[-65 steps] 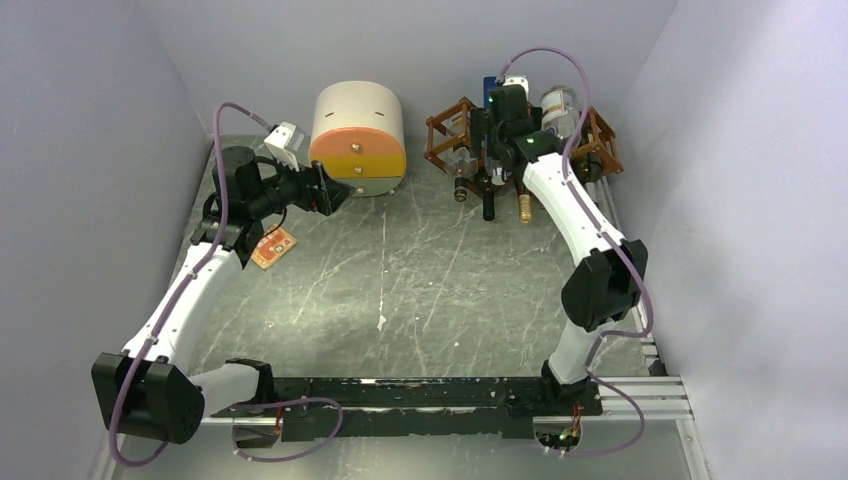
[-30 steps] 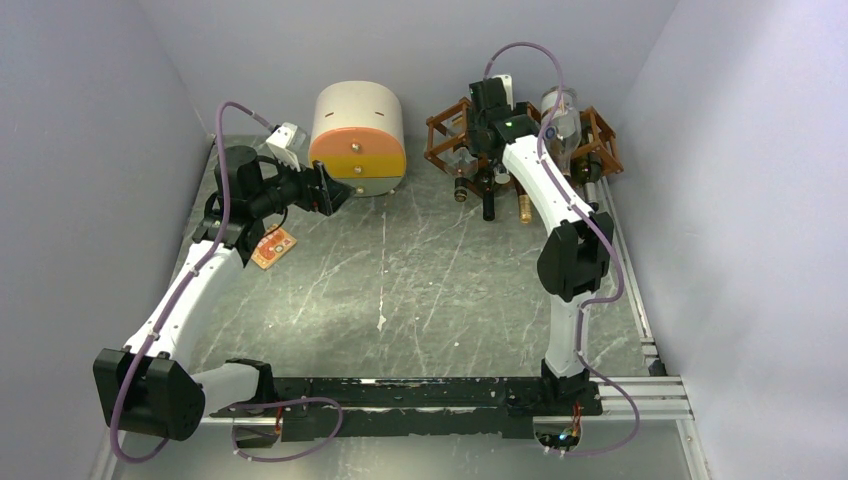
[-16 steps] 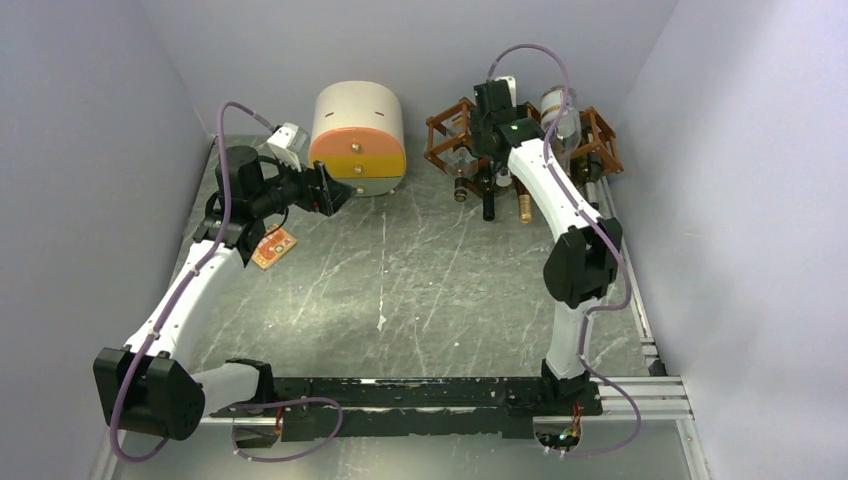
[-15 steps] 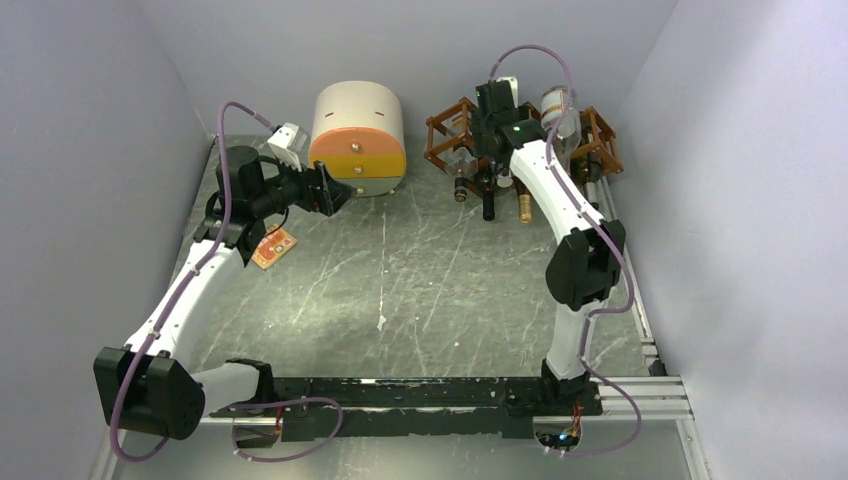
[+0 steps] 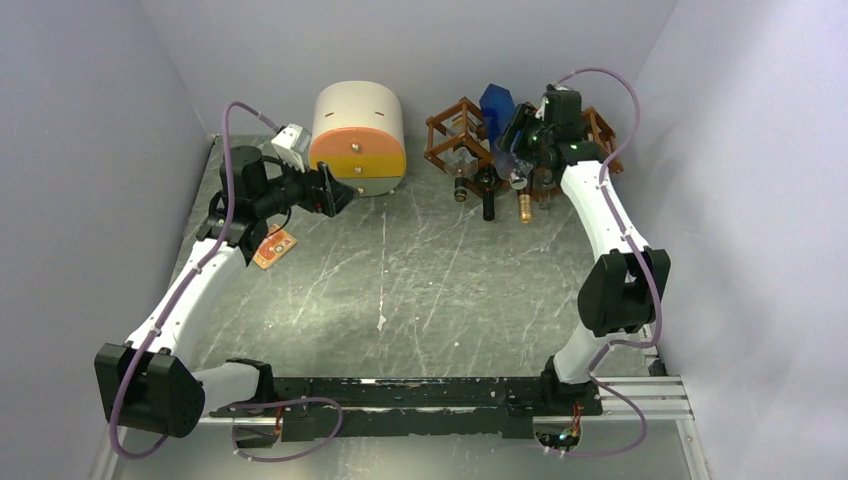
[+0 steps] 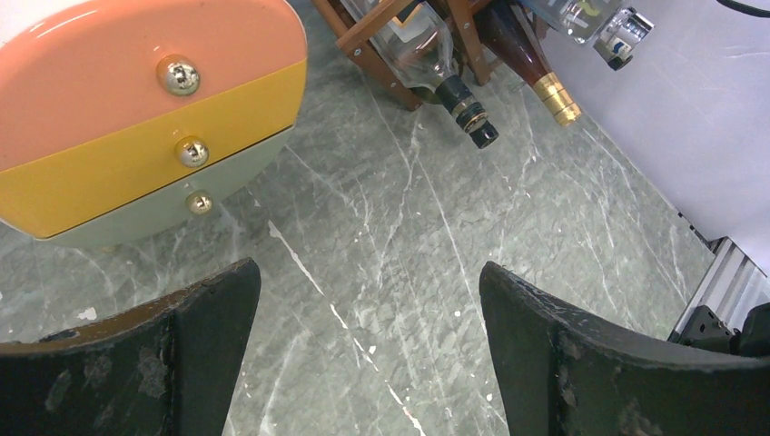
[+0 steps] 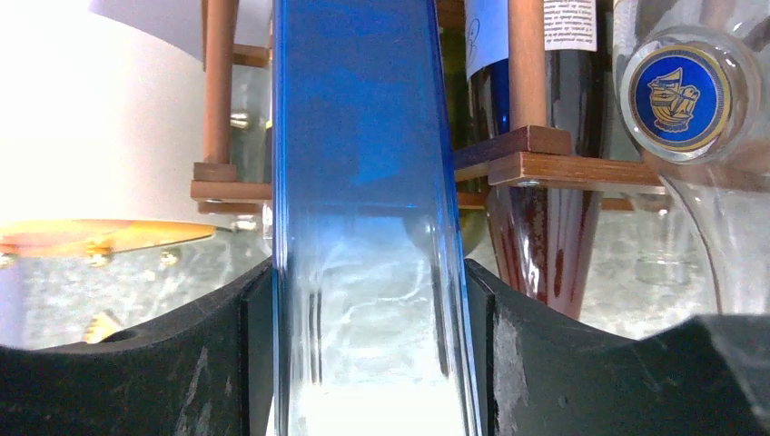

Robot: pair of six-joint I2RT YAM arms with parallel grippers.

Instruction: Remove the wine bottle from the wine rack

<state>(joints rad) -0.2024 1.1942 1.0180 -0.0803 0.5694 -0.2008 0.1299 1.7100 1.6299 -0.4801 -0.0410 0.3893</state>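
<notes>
Wine bottle (image 7: 363, 182), blue, clamped between right fingers (image 7: 136, 381) by wine rack (image 5: 450, 135), left fingers (image 6: 136, 363) spread wide

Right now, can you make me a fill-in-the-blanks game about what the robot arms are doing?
The right pincer is shut on a ____ bottle.
The left pincer holds nothing, so it is ____.
The drawer box has ____ gold knobs in a row.
Missing words: blue, open, three.
</notes>
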